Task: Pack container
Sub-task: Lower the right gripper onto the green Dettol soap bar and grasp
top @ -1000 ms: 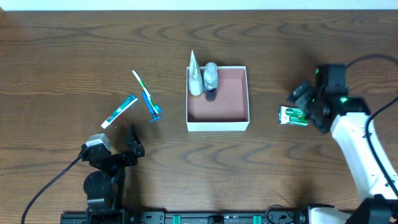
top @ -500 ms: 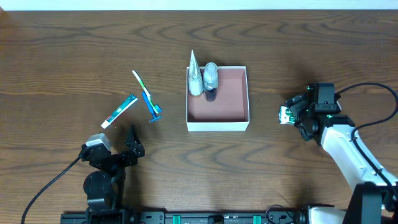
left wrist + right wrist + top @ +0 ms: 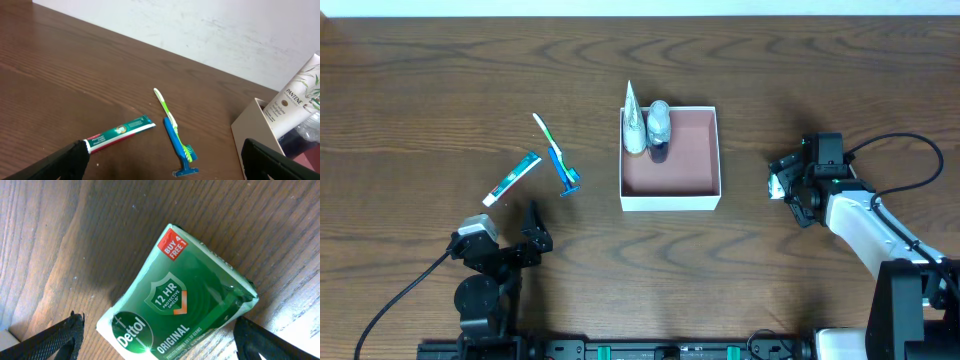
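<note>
The container (image 3: 670, 198), a shallow white box with a pinkish-brown floor, sits at the table's middle. A white Pantene tube (image 3: 633, 122) and a silvery bottle (image 3: 659, 122) lean in its far left corner. A green Dettol soap pack (image 3: 175, 300) lies on the table right of the box. My right gripper (image 3: 160, 336) stands open astride it, one finger on each side, and mostly hides the soap pack (image 3: 775, 187) from above. My left gripper (image 3: 162, 157) is open and empty near the front left, short of the toothpaste tube (image 3: 122, 132).
Left of the box lie a toothpaste tube (image 3: 512, 178), a green-and-white toothbrush (image 3: 548, 135) and a blue razor (image 3: 566, 176). In the left wrist view the container's corner (image 3: 250, 125) and the Pantene tube (image 3: 295, 95) show at the right edge.
My right gripper has swung down and to the left onto the soap pack, which now sits between its fingers. The left arm has not moved.
</note>
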`<state>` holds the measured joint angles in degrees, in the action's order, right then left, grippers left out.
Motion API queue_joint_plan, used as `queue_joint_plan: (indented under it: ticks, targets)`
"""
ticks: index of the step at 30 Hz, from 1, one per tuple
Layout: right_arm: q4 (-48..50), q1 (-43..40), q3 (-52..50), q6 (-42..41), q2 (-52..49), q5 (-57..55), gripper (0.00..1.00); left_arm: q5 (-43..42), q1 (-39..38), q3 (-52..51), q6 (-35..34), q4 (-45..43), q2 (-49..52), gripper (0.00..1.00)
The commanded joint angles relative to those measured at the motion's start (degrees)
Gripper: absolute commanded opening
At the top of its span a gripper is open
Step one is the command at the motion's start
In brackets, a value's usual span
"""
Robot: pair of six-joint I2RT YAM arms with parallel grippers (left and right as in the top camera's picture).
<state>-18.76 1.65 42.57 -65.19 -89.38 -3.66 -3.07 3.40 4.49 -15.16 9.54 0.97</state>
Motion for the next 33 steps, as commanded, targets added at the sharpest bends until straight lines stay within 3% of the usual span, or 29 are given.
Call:
queue_joint_plan:
  ticks: [1, 12, 33]
  targets:
    - [-0.1, -0.6, -0.4, -0.7, -1.0, -2.4, 0.92, -0.8, 0.4, -1.6, 0.5, 0.4, 0.0, 0.98]
    - [-1.5, -3.9, -0.4, 4.8, -4.6, -1.9, 0.7, -0.8, 0.4, -1.6, 0.5, 0.4, 0.0, 0.98]
    - [-12.3, -4.4, 0.1, 24.7, -4.7, -3.8, 0.71, -0.8, 0.4, -1.6, 0.5, 0.4, 0.0, 0.98]
